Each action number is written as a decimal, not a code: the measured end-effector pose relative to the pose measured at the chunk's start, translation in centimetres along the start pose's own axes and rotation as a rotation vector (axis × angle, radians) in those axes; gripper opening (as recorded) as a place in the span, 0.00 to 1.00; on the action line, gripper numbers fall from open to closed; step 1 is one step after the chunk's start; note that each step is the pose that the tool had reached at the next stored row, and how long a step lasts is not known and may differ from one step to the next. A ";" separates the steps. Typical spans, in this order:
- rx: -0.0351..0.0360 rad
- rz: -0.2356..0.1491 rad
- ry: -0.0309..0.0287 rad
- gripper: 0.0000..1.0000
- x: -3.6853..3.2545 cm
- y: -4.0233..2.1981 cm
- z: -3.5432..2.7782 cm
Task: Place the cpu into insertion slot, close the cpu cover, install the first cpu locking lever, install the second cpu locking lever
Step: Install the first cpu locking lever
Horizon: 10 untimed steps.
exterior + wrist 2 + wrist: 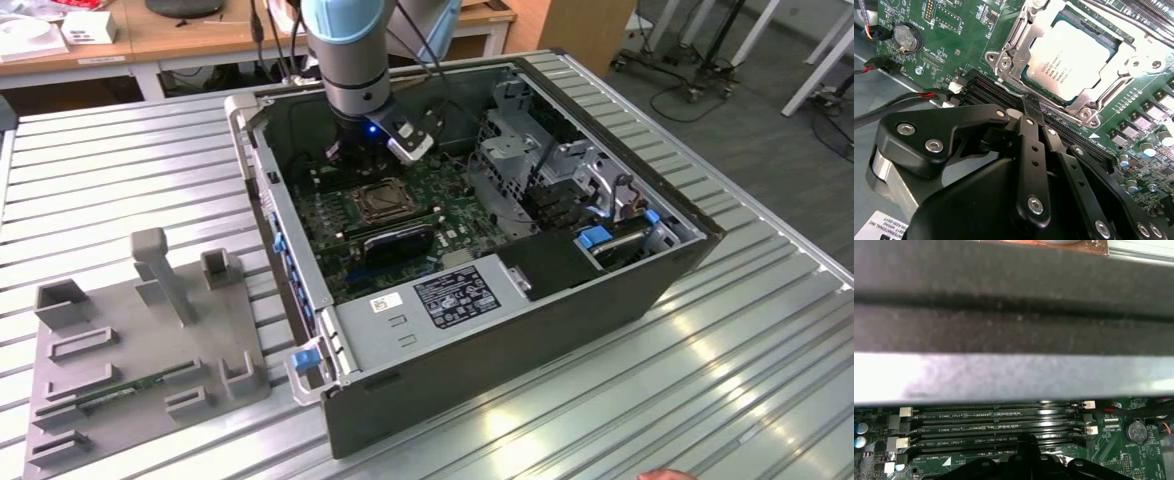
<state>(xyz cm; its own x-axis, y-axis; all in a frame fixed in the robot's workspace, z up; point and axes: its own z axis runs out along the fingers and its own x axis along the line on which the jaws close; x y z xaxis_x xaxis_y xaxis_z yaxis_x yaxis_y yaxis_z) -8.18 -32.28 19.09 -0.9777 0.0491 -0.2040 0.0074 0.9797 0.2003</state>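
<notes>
Chip [1072, 56] seated under the thin metal cover [1019, 47]; light, stiff, fragile, best pressed at the frame's edge. Claw [1031, 107] pinched together, gripping nothing, over the memory slots [1074, 137].

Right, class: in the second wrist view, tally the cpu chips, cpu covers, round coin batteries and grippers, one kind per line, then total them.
cpu: 1
cpu cover: 1
coin battery: 1
gripper: 1
Total: 4
</notes>
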 end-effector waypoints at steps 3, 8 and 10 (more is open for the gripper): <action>0.0005 0.000 0.0003 0.11 0.01 -0.02 0.03; 0.0005 0.000 0.0001 0.11 0.00 -0.01 0.01; 0.0009 0.000 0.0001 0.11 -0.05 0.03 -0.23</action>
<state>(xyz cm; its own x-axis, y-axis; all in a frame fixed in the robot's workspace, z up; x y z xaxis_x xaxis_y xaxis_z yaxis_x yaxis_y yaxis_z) -8.19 -32.29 19.33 -0.9778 0.0489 -0.2039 0.0074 0.9799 0.1993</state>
